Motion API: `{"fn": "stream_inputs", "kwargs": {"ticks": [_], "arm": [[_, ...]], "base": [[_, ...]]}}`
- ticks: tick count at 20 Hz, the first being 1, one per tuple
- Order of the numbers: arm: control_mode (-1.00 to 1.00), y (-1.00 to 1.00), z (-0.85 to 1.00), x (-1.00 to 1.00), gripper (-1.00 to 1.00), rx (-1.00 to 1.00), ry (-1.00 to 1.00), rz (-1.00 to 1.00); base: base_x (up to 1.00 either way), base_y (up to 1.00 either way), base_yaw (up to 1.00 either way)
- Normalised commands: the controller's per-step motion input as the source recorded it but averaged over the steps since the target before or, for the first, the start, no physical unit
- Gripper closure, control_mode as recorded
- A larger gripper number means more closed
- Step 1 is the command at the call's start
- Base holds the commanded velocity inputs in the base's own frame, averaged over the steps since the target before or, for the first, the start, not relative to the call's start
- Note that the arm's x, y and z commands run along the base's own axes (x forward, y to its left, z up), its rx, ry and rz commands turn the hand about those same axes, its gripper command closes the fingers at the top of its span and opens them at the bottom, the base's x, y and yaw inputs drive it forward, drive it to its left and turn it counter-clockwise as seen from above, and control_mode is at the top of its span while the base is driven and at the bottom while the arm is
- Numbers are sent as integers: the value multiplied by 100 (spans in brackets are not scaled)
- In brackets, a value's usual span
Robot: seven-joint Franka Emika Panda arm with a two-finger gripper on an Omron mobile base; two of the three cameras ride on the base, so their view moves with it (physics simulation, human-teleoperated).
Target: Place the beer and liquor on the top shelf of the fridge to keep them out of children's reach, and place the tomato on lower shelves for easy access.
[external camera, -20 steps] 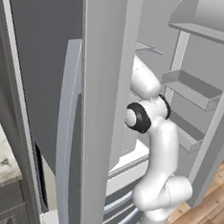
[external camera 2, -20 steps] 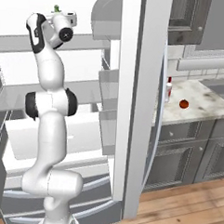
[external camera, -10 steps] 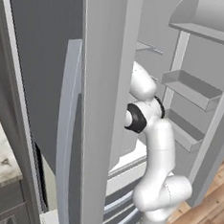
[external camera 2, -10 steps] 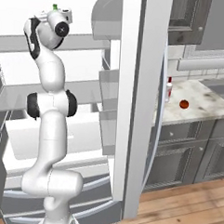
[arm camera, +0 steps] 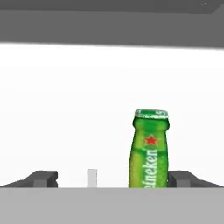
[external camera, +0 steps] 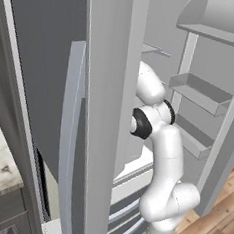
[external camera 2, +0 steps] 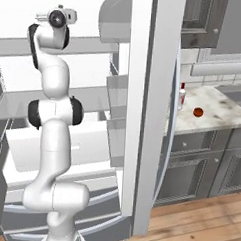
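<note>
Dark-grey and tall, the fridge (external camera: pixel 46 83) dominates both base views, its open door carrying a long curved silver-grey handle (external camera: pixel 69 135) and its pale grey-white interior lined with door bins (external camera: pixel 199 93). Inside it, seen from the right base view, flat light-grey shelf plates run across: the top shelf (external camera 2: pixel 86 45) is level with the robot's hand, and the lower shelves (external camera 2: pixel 93 103) sit beneath it, above a white drawer (external camera 2: pixel 91 146).

Next in size is the white arm with dark joints (external camera 2: pixel 51 139), which rises from the base and reaches up into the fridge interior, its hand at the height of the top shelf. To the right of the fridge, grey wooden cabinets (external camera 2: pixel 200 166) carry a mottled pale stone counter (external camera 2: pixel 218 110).

On that counter the whitish bottle with a red cap and red label, the liquor (external camera 2: pixel 182 97), stands upright near the fridge door's edge. Just beside it, further out on the counter, lies the small round red-orange tomato (external camera 2: pixel 198 112), apart from the bottle.

In the hand view the slim green glass beer bottle (arm camera: pixel 149 151) stands upright against the white fridge wall, its label showing a red star. The gripper (arm camera: pixel 111 179) has its two dark finger tips (arm camera: pixel 41 178) spread wide; the bottle stands between them, close to the right tip, with the jaws released and nothing grasped.
</note>
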Motion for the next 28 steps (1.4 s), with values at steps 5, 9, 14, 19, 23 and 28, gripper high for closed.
{"fn": "stream_inputs", "kwargs": {"ticks": [5,9,14,19,23,28], "arm": [[-100,-13,-13,-5,-100,-8,20,-14],[-100,-14,-63,-14,-100,-11,14,-14],[-100,-37,-72,-25,-100,-9,7,-13],[-100,-50,-61,-47,-100,-6,4,-9],[-100,-50,-71,-71,-100,-4,0,-5],[-100,-53,-24,-97,-100,0,1,-1]], "base": [[0,0,0],[0,0,0],[0,0,0],[0,0,0],[0,0,0],[0,0,0]]}}
